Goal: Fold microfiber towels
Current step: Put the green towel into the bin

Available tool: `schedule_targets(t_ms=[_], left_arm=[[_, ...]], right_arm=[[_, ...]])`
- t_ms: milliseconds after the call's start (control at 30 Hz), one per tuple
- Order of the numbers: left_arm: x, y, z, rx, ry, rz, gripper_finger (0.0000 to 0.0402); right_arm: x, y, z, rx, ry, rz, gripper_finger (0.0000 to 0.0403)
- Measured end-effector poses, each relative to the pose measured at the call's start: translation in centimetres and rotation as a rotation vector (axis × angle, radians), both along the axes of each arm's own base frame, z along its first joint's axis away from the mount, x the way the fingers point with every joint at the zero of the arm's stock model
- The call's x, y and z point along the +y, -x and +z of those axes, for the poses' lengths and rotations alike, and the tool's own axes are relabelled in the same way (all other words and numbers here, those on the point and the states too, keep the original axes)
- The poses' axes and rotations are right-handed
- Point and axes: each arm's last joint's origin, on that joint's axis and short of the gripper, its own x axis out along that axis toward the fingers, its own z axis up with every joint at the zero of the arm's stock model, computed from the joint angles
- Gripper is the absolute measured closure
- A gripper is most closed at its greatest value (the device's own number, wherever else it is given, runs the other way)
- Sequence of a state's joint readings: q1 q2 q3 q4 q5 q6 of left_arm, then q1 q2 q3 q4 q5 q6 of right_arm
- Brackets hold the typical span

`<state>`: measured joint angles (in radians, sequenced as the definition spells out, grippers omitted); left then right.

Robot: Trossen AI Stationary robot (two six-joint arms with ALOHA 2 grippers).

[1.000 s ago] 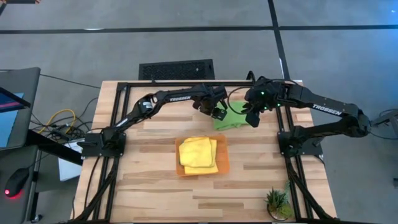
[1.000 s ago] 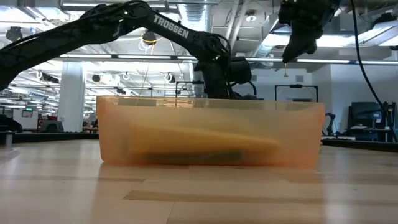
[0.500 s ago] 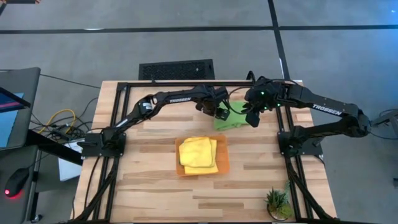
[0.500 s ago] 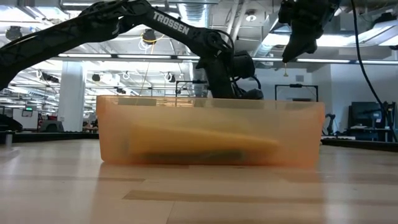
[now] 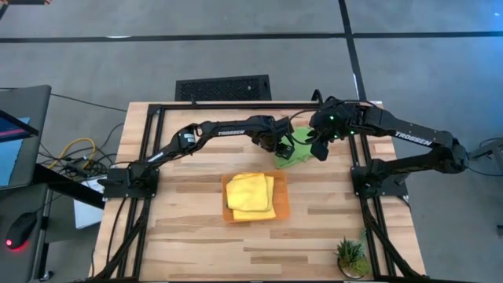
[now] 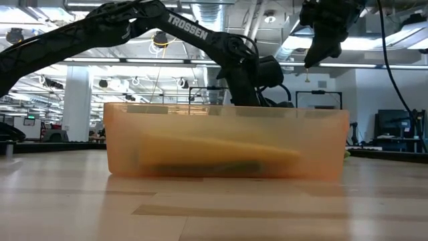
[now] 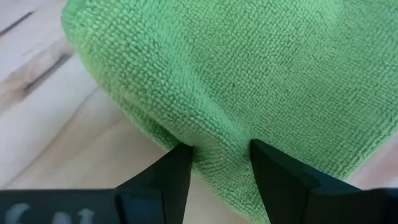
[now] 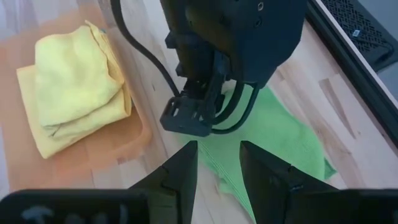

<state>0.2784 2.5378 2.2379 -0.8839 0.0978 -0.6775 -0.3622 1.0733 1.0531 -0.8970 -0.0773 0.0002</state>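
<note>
A: How many towels did you count?

B: Three showed: one lime green towel (image 5: 297,146) at about one o'clock from the tray, and two yellow towels (image 5: 250,194) stacked in it.

A: Trays?

B: One orange tray (image 5: 280,206), near the middle of the table (image 5: 189,228).

A: Arms?

B: Two dark arms, so two grippers: the left gripper (image 5: 280,145) and the right gripper (image 5: 319,149), each with two fingers (image 7: 168,177).

A: Anything else?

B: One potted plant (image 5: 350,256) at five o'clock, and one black vent grille (image 5: 222,87) on the floor at twelve.
</note>
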Motion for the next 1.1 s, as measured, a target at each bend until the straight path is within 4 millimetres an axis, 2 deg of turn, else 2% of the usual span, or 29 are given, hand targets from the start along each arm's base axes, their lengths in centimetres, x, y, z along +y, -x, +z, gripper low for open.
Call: schedule_targets(t_ms=[300, 400, 567, 633, 867, 1000, 1100], left_arm=[[-0.3, -0.1, -1.2, 0.036, -0.009, -0.066, 0.0250], [-0.3, 0.0, -1.3, 0.048, -0.034, -0.099, 0.0281], [-0.3, 0.0, -1.4, 0.053, -0.074, -0.162, 0.0372], [-0.3, 0.0, -1.4, 0.053, -0.076, -0.172, 0.0390], [0.5, 1.0, 0.5, 0.056, -0.067, -0.187, 0.0397], [1.6, 1.5, 2.4, 0.020, -0.081, -0.171, 0.0397], [2.1, 1.9, 2.4, 0.038, -0.075, -0.181, 0.0399]], right_arm=[[0.0, 0.0, 0.0, 0.000, 0.000, 0.000, 0.0259], [0.0, 0.0, 0.0, 0.000, -0.001, 0.000, 0.0259], [0.0, 0.0, 0.0, 0.000, -0.001, 0.000, 0.0259], [0.0, 0.1, 0.0, 0.008, 0.002, 0.007, 0.0259], [0.3, 0.6, -0.7, 0.130, 0.070, 0.167, 0.0259], [0.1, 0.2, -1.6, 0.202, 0.047, 0.184, 0.0259], [-0.2, -0.6, -2.4, 0.244, 0.031, 0.185, 0.0259]])
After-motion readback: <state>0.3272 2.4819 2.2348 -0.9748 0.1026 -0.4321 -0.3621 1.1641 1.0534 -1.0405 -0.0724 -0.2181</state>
